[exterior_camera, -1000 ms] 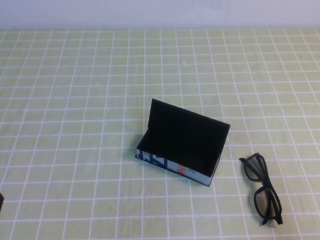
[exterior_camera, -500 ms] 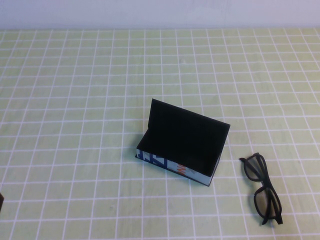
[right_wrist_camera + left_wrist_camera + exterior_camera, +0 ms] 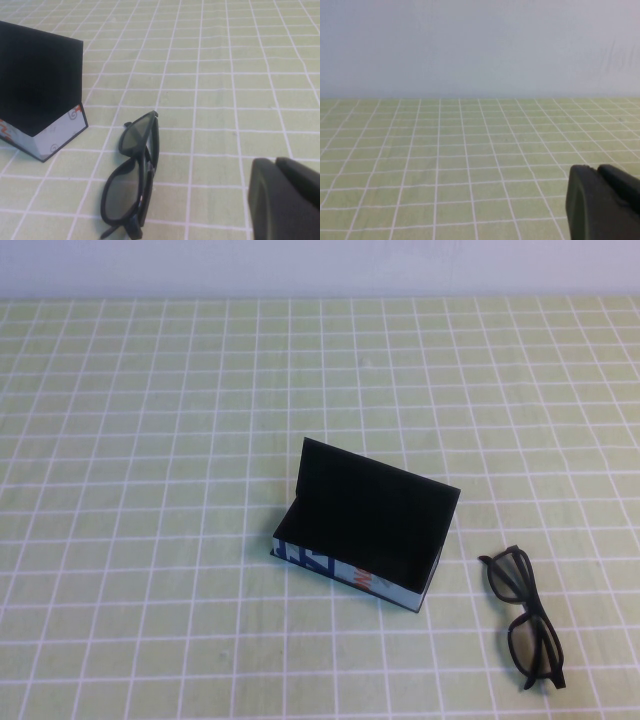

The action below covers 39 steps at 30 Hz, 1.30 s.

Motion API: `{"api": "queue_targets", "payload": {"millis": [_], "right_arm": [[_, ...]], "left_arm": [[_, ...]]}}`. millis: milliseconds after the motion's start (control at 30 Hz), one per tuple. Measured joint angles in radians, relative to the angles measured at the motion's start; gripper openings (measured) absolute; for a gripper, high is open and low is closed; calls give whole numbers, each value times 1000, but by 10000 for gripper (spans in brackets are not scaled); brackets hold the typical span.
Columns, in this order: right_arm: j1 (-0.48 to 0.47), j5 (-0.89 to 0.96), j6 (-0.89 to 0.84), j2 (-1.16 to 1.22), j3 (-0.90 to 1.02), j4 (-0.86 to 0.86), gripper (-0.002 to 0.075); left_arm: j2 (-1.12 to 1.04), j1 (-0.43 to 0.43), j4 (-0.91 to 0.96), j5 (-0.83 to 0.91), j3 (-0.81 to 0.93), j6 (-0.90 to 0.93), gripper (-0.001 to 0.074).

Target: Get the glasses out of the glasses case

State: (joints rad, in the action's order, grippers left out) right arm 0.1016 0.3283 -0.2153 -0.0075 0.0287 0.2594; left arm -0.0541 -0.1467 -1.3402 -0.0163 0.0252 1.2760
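Observation:
The glasses case stands open in the middle of the table, its black flap lid raised, its inside dark with nothing showing in it. The black glasses lie on the table just right of the case, apart from it. Both show in the right wrist view: case, glasses. My right gripper is shut and empty, low over the table near the glasses, not touching them. My left gripper is shut and empty over bare cloth. Neither gripper shows in the high view.
A green cloth with a white grid covers the table. A pale wall runs along the far edge.
The dark tip of my left gripper at the lower left edge of the high view has drawn out of sight. The case and glasses have not moved.

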Motion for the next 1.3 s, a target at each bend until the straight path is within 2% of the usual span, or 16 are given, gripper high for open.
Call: {"api": "queue_targets", "payload": {"millis": [67, 133, 267, 367, 633, 900, 1300], "right_arm": [[0, 0, 0, 0, 0, 0, -18], [0, 0, 0, 0, 0, 0, -18], [0, 0, 0, 0, 0, 0, -18], [0, 0, 0, 0, 0, 0, -18], [0, 0, 0, 0, 0, 0, -18], [0, 0, 0, -2, 0, 0, -18], [0, 0, 0, -2, 0, 0, -18]], "left_arm": [[0, 0, 159, 0, 0, -131, -4], [0, 0, 389, -4, 0, -370, -4], [0, 0, 962, -45, 0, -921, -4], [0, 0, 1129, -46, 0, -1068, -4], [60, 0, 1215, 60, 0, -1108, -4], [64, 0, 1247, 353, 0, -1108, -4], [65, 0, 1247, 372, -2, -1108, -4]]}}
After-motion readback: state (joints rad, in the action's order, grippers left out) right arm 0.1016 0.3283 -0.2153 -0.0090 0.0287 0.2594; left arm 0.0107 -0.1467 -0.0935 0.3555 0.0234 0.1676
